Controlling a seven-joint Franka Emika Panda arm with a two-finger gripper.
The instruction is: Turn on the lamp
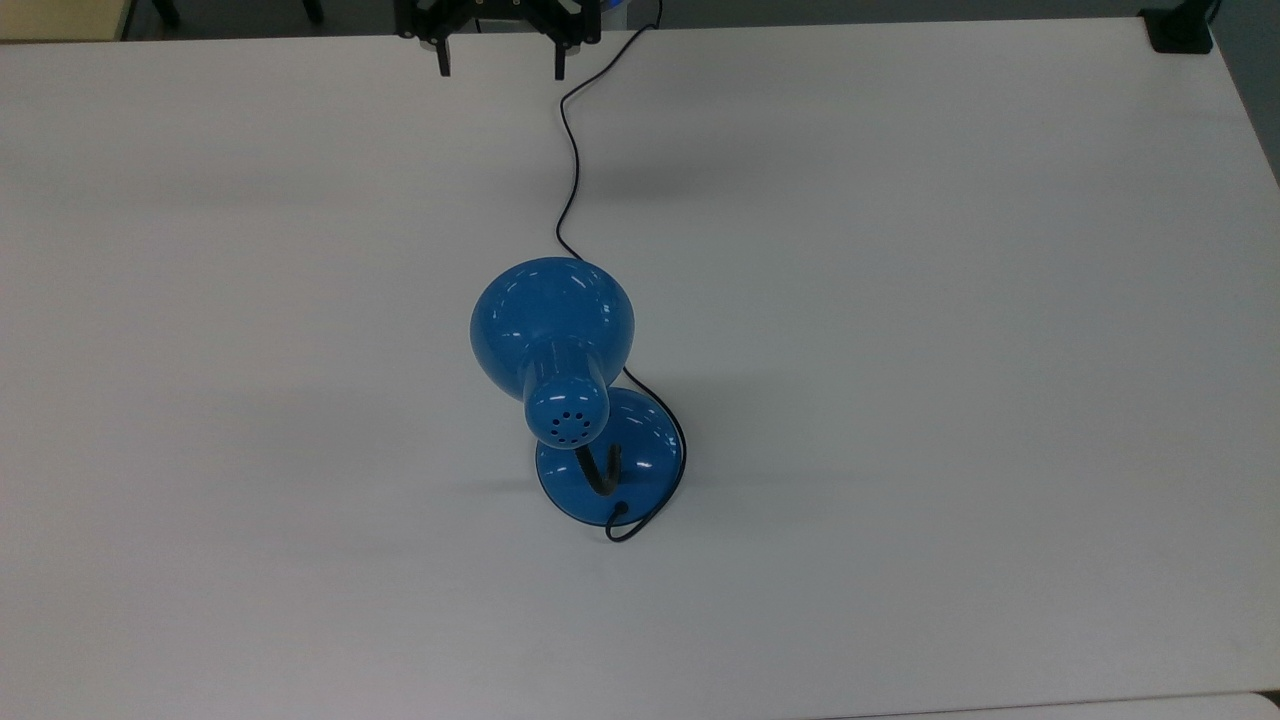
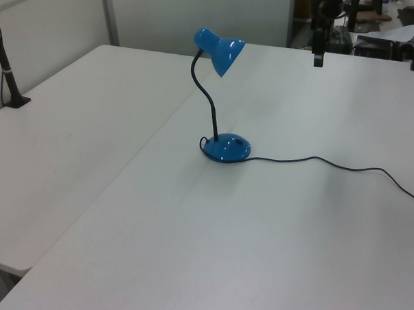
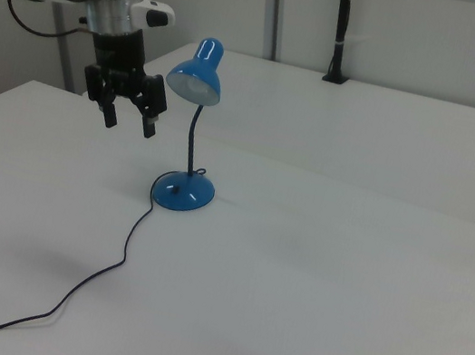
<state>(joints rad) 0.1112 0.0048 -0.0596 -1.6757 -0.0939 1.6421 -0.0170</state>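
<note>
— While the gripper (image 3: 127,122) hangs in the air with nothing in it, its two fingers (image 1: 442,66) spread wide apart, which step would you say is in hand?

— The approach, I judge. In the right view the gripper is up beside the shade, to the right view's left of it, well above the bench (image 3: 339,278). In the top view it sits at the far edge of the bench, well apart from the lamp (image 1: 560,385).

— And where does the lamp stand?

— Near the middle of the white bench, upright on its round blue base (image 2: 226,147), the black gooseneck (image 2: 206,93) curving up to the bell-shaped shade (image 3: 196,76). The thin black cord (image 3: 106,269) trails from the base across the bench toward the arm's side.

— What does the next move call for?

— Finding the switch. A small dark mark on the base (image 3: 179,190) in the right view may be it, but I cannot tell for sure. If so, the gripper must come down and toward the base, likely with the fingers brought together to press with one tip, keeping off the shade and gooseneck so the light lamp is not tipped or pushed.

— Is the lamp lit?

— No glow shows at the shade, so I judge it off.

— And the room?

— Plain white benches set edge to edge, a black pole (image 3: 342,26) clamped at the far one, pale partition walls behind.
</note>
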